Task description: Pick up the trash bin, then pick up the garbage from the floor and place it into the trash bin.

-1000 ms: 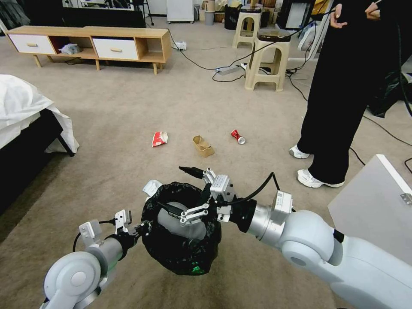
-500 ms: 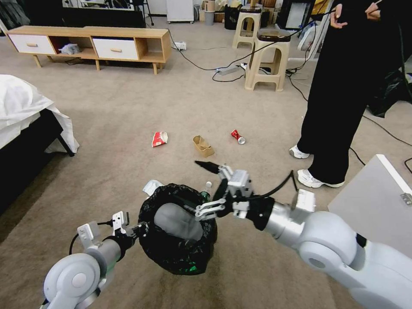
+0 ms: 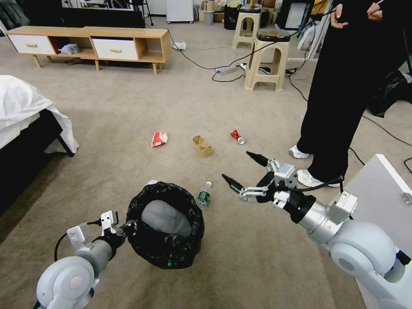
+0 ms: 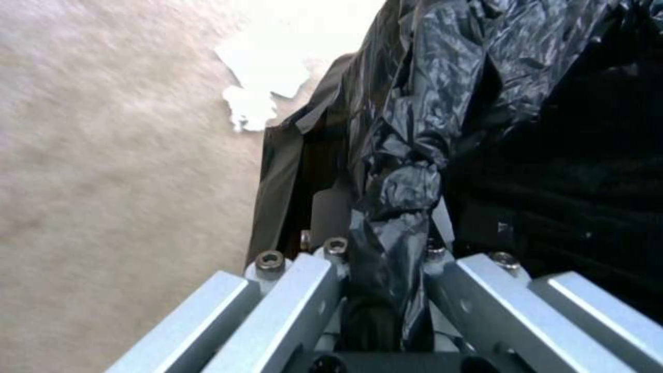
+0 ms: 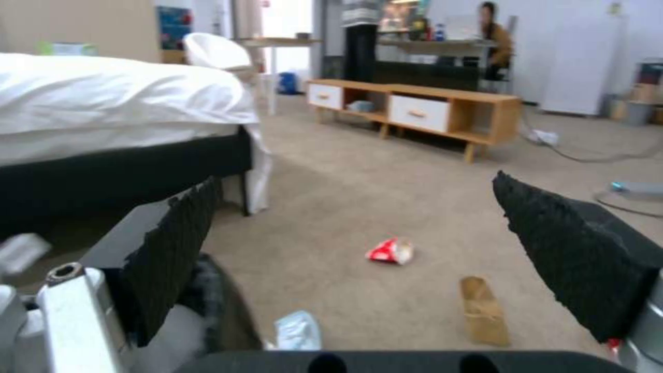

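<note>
The trash bin (image 3: pixel 165 223), grey with a black bag over its rim, hangs just above the carpet, and my left gripper (image 3: pixel 125 226) is shut on its rim. The left wrist view shows the gripper (image 4: pixel 393 243) clamped on bunched black bag (image 4: pixel 407 155). My right gripper (image 3: pixel 236 165) is open and empty, to the right of the bin. Garbage lies on the floor: a green-labelled bottle (image 3: pixel 204 195) beside the bin, a red-white wrapper (image 3: pixel 159 138), a brown box (image 3: pixel 203 146) and a red can (image 3: pixel 237 136). Between the open right fingers (image 5: pixel 173 248) I see the wrapper (image 5: pixel 390 251) and box (image 5: pixel 484 311).
A person in black stands at the right with shoes (image 3: pixel 310 178) close to my right gripper. A white-covered bed (image 3: pixel 30 116) is at the left and a pale panel (image 3: pixel 377 197) at the right. A wooden TV stand (image 3: pixel 92 43), stools (image 3: pixel 266 56) and cables lie farther off.
My right gripper has drawn away from above the bin to the right, still open. The bin and left arm have shifted slightly left and toward me. The bottle now shows beside the bin.
</note>
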Motion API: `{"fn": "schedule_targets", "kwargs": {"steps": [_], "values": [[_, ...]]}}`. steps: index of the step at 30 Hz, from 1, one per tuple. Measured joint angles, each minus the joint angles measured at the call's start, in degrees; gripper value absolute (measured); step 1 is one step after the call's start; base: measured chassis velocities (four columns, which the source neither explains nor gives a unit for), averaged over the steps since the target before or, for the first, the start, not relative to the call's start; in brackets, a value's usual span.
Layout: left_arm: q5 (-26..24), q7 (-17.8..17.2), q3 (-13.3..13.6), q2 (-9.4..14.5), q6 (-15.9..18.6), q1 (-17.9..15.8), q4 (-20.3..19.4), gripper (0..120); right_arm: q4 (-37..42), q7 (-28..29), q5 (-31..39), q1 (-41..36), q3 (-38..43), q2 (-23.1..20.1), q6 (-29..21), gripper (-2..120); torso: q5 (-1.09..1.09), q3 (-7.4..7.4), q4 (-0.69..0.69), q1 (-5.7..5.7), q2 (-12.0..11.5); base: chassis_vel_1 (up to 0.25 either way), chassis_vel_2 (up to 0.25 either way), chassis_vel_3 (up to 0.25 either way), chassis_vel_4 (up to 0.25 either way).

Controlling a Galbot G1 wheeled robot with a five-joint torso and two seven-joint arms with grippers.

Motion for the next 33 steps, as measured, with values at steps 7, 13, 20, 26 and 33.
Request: {"fn": "schedule_targets", "kwargs": {"steps": [7, 13, 20, 26, 33], "values": [[4.0, 3.7, -5.5, 0.4, -1.1, 2.0, 1.4, 1, -4.7, 1.0, -4.0, -1.7, 0.1, 6.0, 0.4, 99, -0.01, 0.00, -0.01, 0.00, 0.0, 0.000, 0.000, 0.000, 0.000], [4.9, 6.5, -8.9, 1.2, -1.5, 2.6, 2.8, 1, -7.3, 1.9, -6.8, -2.2, -1.7, 9.7, 0.5, 99, -0.01, 0.00, 0.00, 0.00, 0.0, 0.000, 0.000, 0.000, 0.000], [7.3, 8.9, -10.6, 1.3, -1.4, 2.8, 3.8, 1, -9.2, 3.1, -8.3, -2.3, -3.4, 12.0, 0.4, 99, -0.01, 0.00, 0.00, 0.00, 0.0, 0.000, 0.000, 0.000, 0.000], [11.1, 11.3, -10.7, -0.2, -2.1, 3.0, 4.5, 1, -11.0, 4.2, -10.5, -3.3, -4.4, 14.0, 0.4, 100, 0.00, 0.00, -0.01, 0.00, 0.0, 0.000, 0.000, 0.000, 0.000], [11.2, 11.6, -9.8, -0.9, -3.3, 2.7, 4.5, 1, -11.4, 4.8, -11.3, -3.5, -5.3, 14.8, 0.2, 100, 0.00, 0.00, -0.01, 0.00, 0.0, 0.000, 0.000, 0.000, 0.000]]}}
